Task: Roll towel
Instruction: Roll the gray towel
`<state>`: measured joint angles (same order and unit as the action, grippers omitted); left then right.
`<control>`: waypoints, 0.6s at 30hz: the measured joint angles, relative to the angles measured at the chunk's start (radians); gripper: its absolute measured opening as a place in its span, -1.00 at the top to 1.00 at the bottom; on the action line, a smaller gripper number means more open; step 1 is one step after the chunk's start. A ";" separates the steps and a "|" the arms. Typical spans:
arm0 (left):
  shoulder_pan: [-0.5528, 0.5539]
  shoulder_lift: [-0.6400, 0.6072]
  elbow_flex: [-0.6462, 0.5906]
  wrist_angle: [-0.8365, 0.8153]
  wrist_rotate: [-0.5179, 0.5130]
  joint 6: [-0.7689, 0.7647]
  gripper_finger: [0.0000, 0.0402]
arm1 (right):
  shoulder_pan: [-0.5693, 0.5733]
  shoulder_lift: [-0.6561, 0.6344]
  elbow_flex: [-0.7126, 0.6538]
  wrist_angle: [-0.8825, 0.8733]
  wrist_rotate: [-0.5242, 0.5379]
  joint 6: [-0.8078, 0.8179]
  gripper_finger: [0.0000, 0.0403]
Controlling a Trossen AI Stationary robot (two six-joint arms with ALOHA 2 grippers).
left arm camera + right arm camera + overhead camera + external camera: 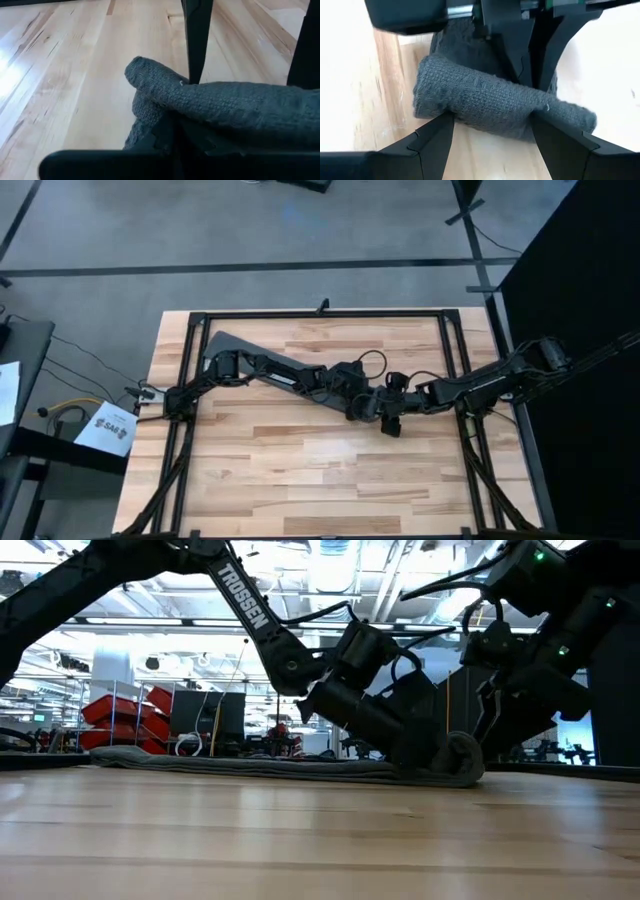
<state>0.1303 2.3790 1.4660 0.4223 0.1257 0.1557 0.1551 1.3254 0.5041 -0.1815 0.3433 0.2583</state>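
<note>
A dark grey towel [300,768] of coarse woven cloth lies flat along the pale wooden bench [300,480], its near end wound into a thick soft roll. The right tool [492,132] straddles that roll, fingers spread at either side. The left tool [405,755] presses against it; its grip cannot be judged.

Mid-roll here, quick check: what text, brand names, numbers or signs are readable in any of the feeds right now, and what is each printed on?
"TROSSEN": white letters on the dark arm link, low view.
Printed white sheet beside the table's left edge, high view: has a logo and letters, too small to read.
Towel: no readable label in any view.
Left gripper and right gripper: no markings legible.
Nothing else readable.
</note>
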 joint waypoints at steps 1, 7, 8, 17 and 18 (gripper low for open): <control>0.000 -0.005 0.000 -0.004 0.000 -0.007 0.97 | -0.003 0.000 0.002 0.000 0.000 -0.004 -0.27; 0.000 -0.024 -0.003 -0.029 -0.002 -0.014 0.97 | -0.005 0.000 0.002 -0.001 0.001 -0.014 -0.27; 0.000 -0.029 -0.004 -0.038 -0.003 -0.014 0.97 | -0.005 0.000 0.002 -0.002 0.000 -0.014 -0.27; 0.004 -0.128 -0.004 -0.208 -0.028 0.028 0.97 | -0.005 0.003 0.002 -0.007 0.001 -0.021 -0.27; 0.004 -0.145 -0.004 -0.243 -0.045 0.038 0.97 | -0.005 0.003 0.002 -0.008 0.001 -0.022 -0.27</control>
<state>0.1341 2.2336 1.4620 0.1794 0.0803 0.1938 0.1497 1.3285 0.5056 -0.1898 0.3443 0.2363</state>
